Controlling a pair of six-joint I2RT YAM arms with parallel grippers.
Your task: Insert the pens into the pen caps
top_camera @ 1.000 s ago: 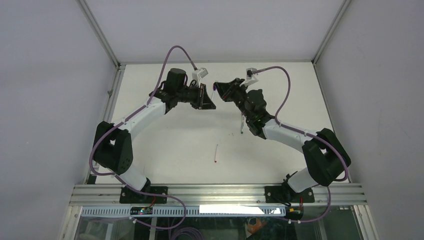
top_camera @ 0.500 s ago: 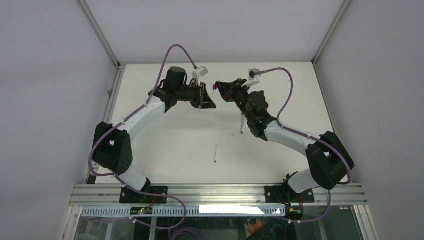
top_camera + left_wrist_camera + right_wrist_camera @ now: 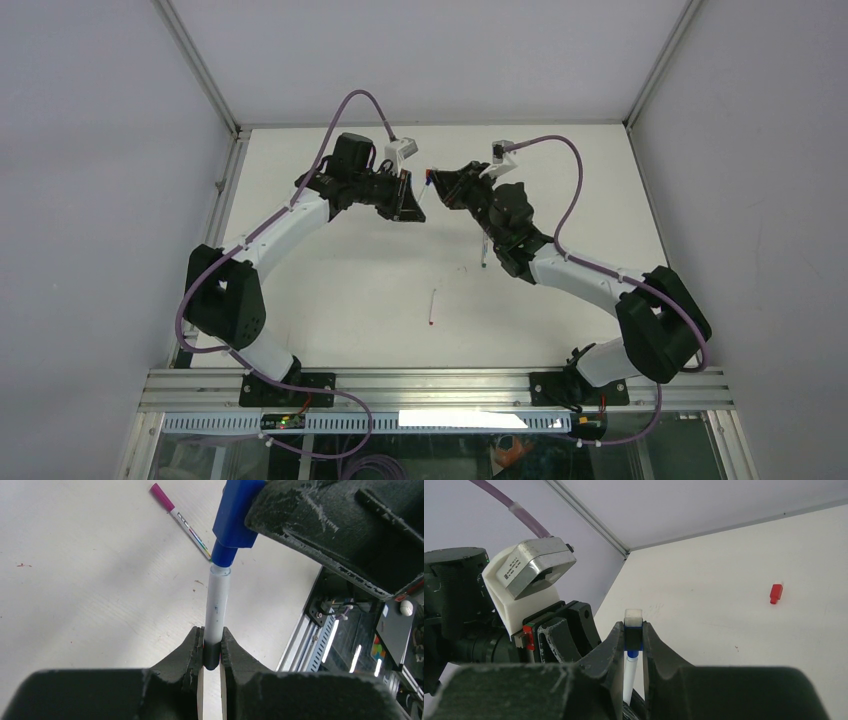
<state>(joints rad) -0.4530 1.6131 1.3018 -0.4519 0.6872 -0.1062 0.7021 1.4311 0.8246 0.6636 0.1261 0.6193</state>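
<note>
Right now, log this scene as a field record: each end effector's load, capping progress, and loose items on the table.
Left end effector: shut on white-grey pen
Right end effector: shut on blue cap
Capping progress: pen tip inside the cap, white barrel up against the cap's blue neck
Loose on table: red cap; red-tipped pen; magenta-capped pen

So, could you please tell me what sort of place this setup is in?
Most likely a robotics lab test cell: a white table boxed in by plain grey panels, a left arm and right arm bolted to an aluminium rail at its near edge, and wiring beneath.
</note>
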